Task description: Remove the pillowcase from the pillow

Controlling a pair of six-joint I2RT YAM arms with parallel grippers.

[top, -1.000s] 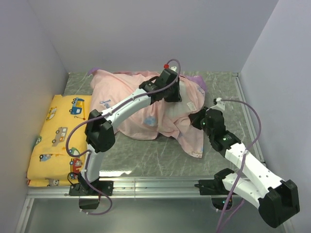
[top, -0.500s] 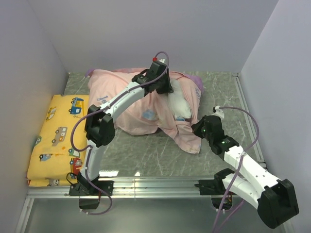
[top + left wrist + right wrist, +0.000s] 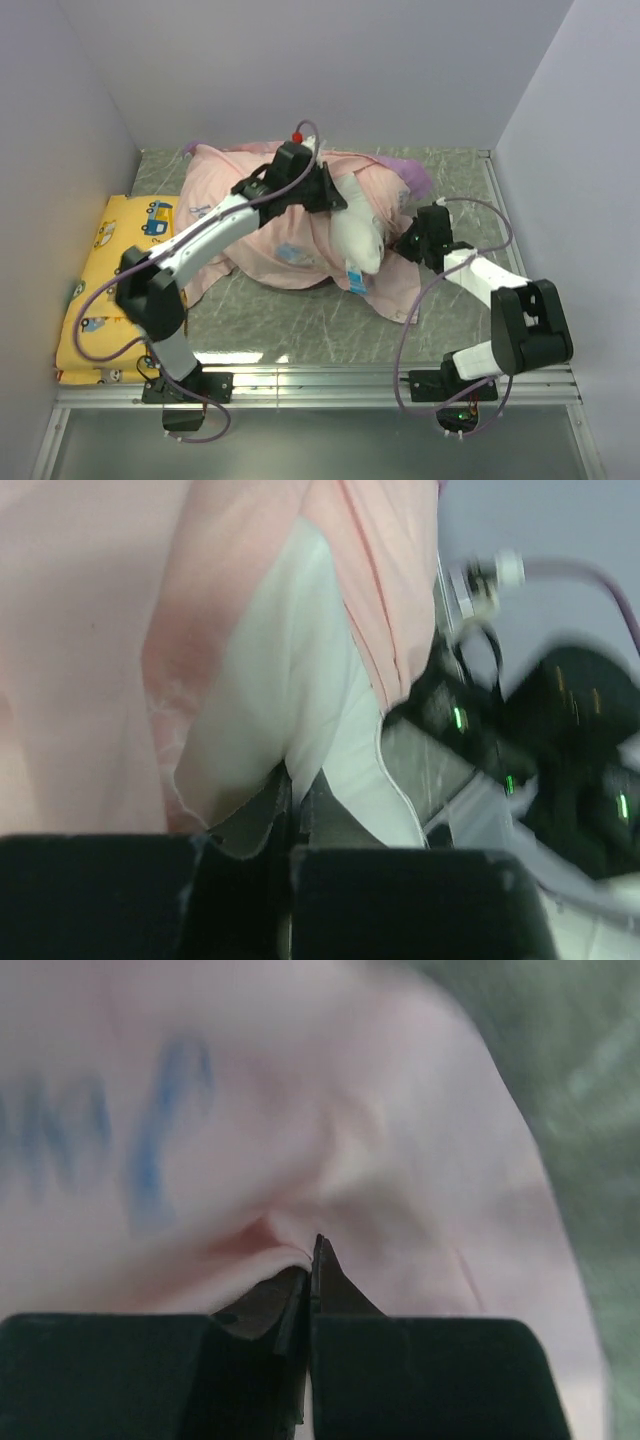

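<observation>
**Pillow Partly Out of Pillowcase at Mid-Table**

The pillowcase (image 3: 270, 215) is spread across the middle and back of the table (image 3: 300, 325), near the rear wall. The pillow (image 3: 358, 240) is lodged in its right part, with one end protruding toward the near side. A tag (image 3: 354, 280) is found at that exposed near end. The cushion (image 3: 105, 290) is laid flat along the left wall, just beside the pillowcase's left edge. The left gripper (image 3: 335, 195) is placed on the pillow's far part, where it emerges from the pillowcase. The right gripper (image 3: 405, 245) is set at the pillowcase's right edge, to the right of the pillow.
</observation>
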